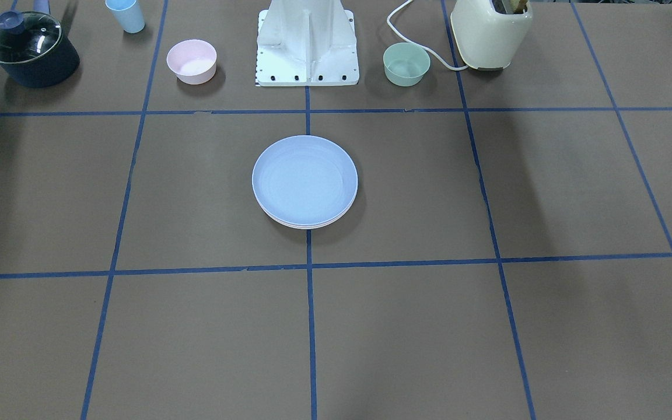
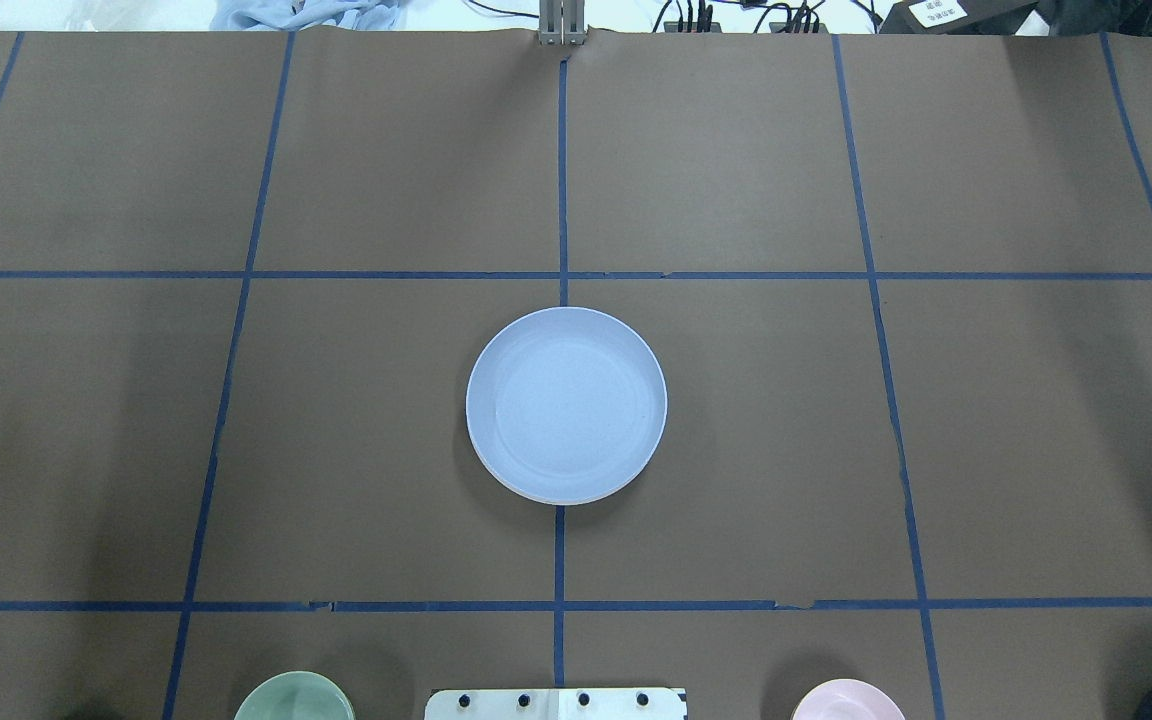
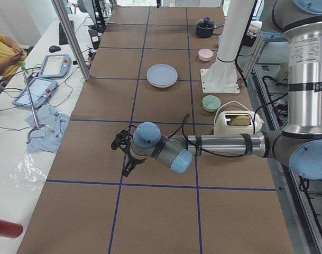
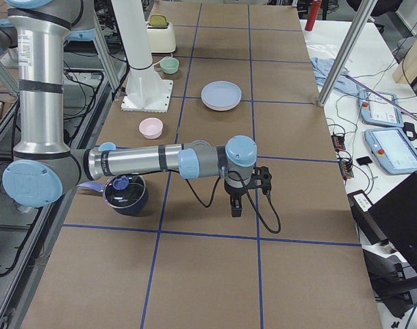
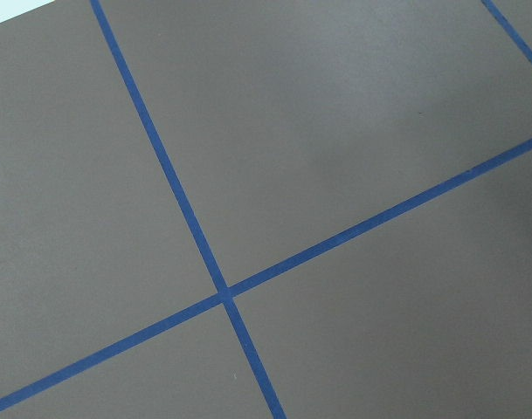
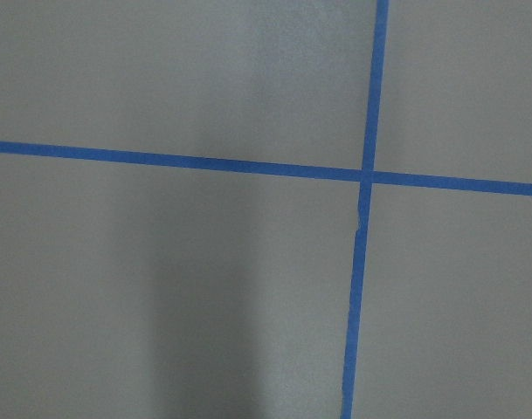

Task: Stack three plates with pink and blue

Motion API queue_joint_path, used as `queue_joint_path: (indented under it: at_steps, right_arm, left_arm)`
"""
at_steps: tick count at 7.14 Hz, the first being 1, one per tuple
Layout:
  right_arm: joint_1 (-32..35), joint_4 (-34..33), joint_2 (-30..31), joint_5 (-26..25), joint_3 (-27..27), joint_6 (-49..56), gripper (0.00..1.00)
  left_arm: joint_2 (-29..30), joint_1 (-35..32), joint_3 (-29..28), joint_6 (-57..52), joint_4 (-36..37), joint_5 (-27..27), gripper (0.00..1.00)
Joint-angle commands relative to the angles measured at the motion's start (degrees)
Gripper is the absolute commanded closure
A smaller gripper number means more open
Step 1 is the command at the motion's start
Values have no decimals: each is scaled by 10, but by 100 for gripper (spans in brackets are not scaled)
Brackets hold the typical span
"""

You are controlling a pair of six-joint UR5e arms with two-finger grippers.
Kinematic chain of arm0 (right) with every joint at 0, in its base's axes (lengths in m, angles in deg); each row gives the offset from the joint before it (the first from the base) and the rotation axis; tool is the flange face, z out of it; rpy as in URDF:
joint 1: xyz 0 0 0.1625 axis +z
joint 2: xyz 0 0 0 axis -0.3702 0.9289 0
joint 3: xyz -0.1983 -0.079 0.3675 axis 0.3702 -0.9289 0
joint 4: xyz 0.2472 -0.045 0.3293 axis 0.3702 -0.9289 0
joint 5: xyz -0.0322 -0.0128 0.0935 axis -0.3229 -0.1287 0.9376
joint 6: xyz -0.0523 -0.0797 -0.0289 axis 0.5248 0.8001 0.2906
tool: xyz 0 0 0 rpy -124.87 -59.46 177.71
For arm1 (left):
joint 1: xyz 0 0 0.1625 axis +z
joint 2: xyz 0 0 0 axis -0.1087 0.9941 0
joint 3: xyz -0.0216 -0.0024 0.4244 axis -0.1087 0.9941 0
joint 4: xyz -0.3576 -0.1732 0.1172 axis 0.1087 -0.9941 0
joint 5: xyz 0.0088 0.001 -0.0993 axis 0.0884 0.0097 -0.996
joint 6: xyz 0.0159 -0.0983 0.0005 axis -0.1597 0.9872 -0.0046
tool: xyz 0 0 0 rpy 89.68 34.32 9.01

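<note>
The light blue plate (image 1: 304, 179) lies on top of a stack at the table's centre, on the middle tape line; it also shows in the overhead view (image 2: 566, 403). Under its near edge a pale pinkish-white rim (image 1: 307, 225) of lower plates shows; I cannot tell pink from cream there. My left gripper (image 3: 125, 168) hangs over the table far from the stack and shows only in the exterior left view. My right gripper (image 4: 235, 209) shows only in the exterior right view, also far from the stack (image 4: 220, 94). Both are open.
By the robot's base (image 1: 307, 46) stand a small pink bowl (image 1: 191, 60), a small green bowl (image 1: 406, 64), a cream toaster (image 1: 490, 32), a dark pot with a glass lid (image 1: 30, 49) and a light blue cup (image 1: 126, 14). Both wrist views show only brown table and blue tape, but for a white surface in the top left corner of the left one.
</note>
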Motion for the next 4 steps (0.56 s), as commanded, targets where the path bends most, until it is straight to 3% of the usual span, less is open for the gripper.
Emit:
queue_joint_path:
  at_steps: [1,4]
  right_arm:
    - [-8,-1,-8,2,-19,2,0]
    - [-8,2,-13,-2,-21,-6,0]
  left_arm:
    - [-18,-1,19,-1,1,0,1]
    - [-21,-1,14,0,1,0,1]
